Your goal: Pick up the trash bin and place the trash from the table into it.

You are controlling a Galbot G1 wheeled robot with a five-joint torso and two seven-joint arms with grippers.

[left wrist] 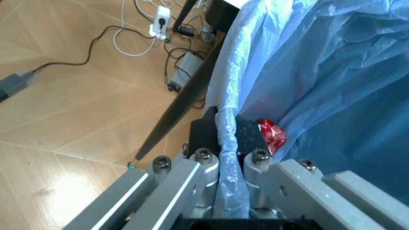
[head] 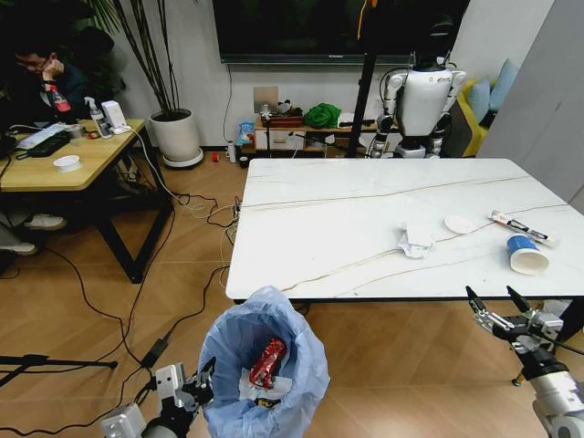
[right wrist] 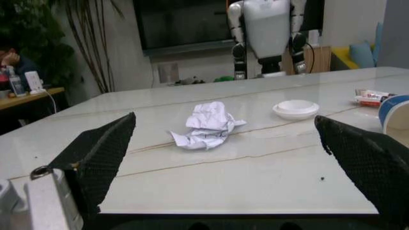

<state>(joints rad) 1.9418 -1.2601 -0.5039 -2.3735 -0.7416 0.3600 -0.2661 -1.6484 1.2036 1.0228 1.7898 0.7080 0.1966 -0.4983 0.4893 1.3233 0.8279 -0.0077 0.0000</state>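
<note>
My left gripper (head: 203, 376) is shut on the rim of the trash bin (head: 265, 360), a round bin lined with a crinkled light-blue bag, held in front of the table (head: 319, 246). The pads (left wrist: 206, 130) pinch the bag rim (left wrist: 229, 139). A red wrapper (head: 267, 359) lies inside the bin, also seen as red wrapper (left wrist: 271, 135). On the marble table rest a crumpled white tissue (head: 415, 240), a white disc (head: 459, 224), a blue cup (head: 526, 255) on its side and a thin printed tube (head: 522, 227). My right gripper (head: 497, 301) is open at the table's near edge, facing the tissue (right wrist: 208, 125).
A yellow wooden desk (head: 64, 160) with a seated person stands at the left. Cables (head: 196, 205) run across the wooden floor. A white plant pot (head: 175, 137), a low shelf and another robot (head: 422, 100) stand beyond the table.
</note>
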